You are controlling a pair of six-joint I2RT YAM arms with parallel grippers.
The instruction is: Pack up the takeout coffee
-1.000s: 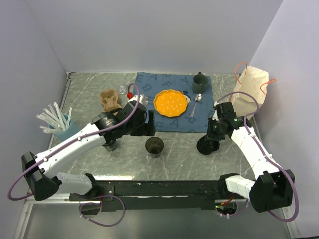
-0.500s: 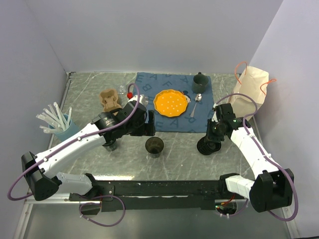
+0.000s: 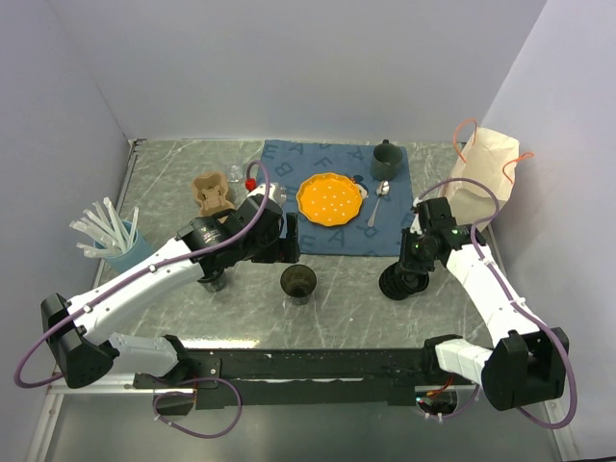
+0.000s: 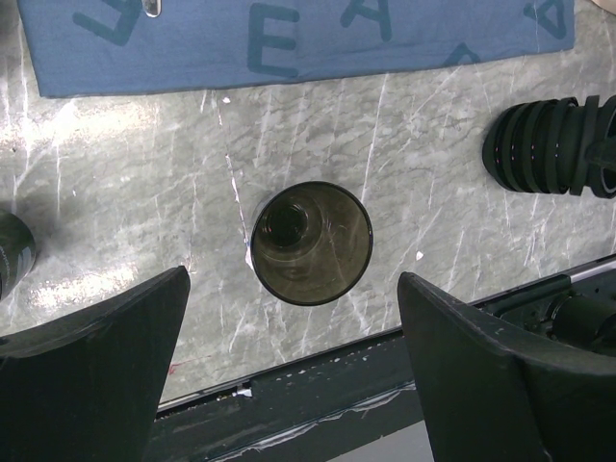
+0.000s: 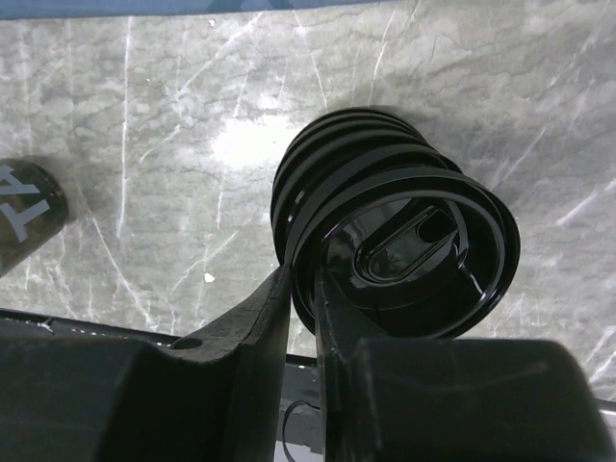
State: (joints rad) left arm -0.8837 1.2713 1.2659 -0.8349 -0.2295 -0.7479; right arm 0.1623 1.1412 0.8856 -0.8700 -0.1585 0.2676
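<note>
The takeout coffee cup (image 3: 298, 282) is a small black tapered cup standing upright and uncovered on the marble table, with a little dark liquid at the bottom (image 4: 311, 243). My left gripper (image 3: 286, 248) hovers just above and behind it, jaws wide open with nothing between them (image 4: 294, 289). To the right stands a stack of black ribbed lids (image 3: 401, 282). My right gripper (image 3: 412, 262) is shut on the rim of the top lid (image 5: 414, 252), which sits tilted on the stack; the jaws (image 5: 303, 277) pinch its left edge.
A blue cloth (image 3: 289, 164) at the back holds an orange plate (image 3: 330, 198), a spoon (image 3: 377, 202) and a dark green mug (image 3: 387, 157). A paper bag (image 3: 486, 178) stands at the right wall. A brown cup carrier (image 3: 213, 192) and a light blue cup of straws (image 3: 120, 245) are on the left.
The right gripper and its lid have not noticeably moved. The left arm and the cup have not moved.
</note>
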